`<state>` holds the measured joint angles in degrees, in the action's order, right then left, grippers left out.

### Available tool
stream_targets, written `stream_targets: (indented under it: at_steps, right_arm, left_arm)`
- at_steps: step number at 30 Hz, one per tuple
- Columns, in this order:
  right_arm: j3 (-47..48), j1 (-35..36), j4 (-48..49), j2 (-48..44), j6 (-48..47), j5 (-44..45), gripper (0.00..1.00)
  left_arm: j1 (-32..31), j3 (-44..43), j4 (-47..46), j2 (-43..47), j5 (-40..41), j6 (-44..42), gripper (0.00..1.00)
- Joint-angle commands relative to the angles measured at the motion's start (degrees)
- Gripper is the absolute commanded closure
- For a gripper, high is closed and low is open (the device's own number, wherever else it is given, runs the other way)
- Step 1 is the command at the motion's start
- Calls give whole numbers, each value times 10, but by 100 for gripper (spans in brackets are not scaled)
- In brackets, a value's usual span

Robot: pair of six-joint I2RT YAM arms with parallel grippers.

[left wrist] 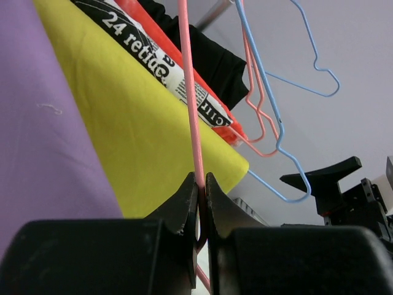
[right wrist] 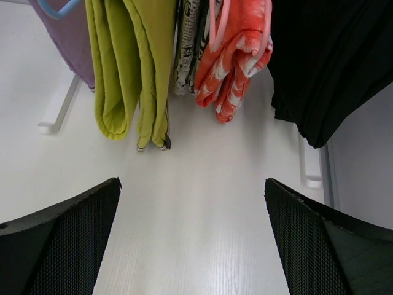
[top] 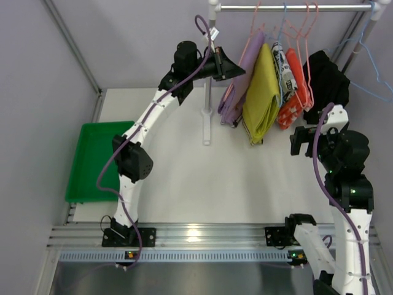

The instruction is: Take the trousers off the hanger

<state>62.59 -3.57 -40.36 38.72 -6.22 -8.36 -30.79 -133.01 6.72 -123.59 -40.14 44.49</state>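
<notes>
My left fingers [left wrist: 200,184] pinch the hanger [left wrist: 190,92] wire; my right fingers [right wrist: 193,239] are spread, empty. The trousers [top: 236,92] hang draped on that hanger at the rail [top: 295,7], so pulling them off remains.

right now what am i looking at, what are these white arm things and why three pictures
Two robot arms are bolted at the near edge of a table. The wide picture looks down from above; the other two come from a camera on each wrist. Clothes hang on wire hangers from a rail, and a green tray lies on the table's left. The left gripper is closed on the pink hanger, next to the lilac trousers. The right gripper is open and empty, facing the clothes.
</notes>
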Motion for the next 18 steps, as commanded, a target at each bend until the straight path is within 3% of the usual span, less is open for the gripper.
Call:
stream_targets:
  at_steps: [1, 18]
  right_arm:
    - [-7, -10, -9, -7, -6, 5, 0]
    - [-4, -10, 6, -7, 5, -9, 1]
  left_arm:
    - [-1, -21, -123, 27, 14, -20, 100]
    - [-2, -52, -141, 82, 100, 31, 100]
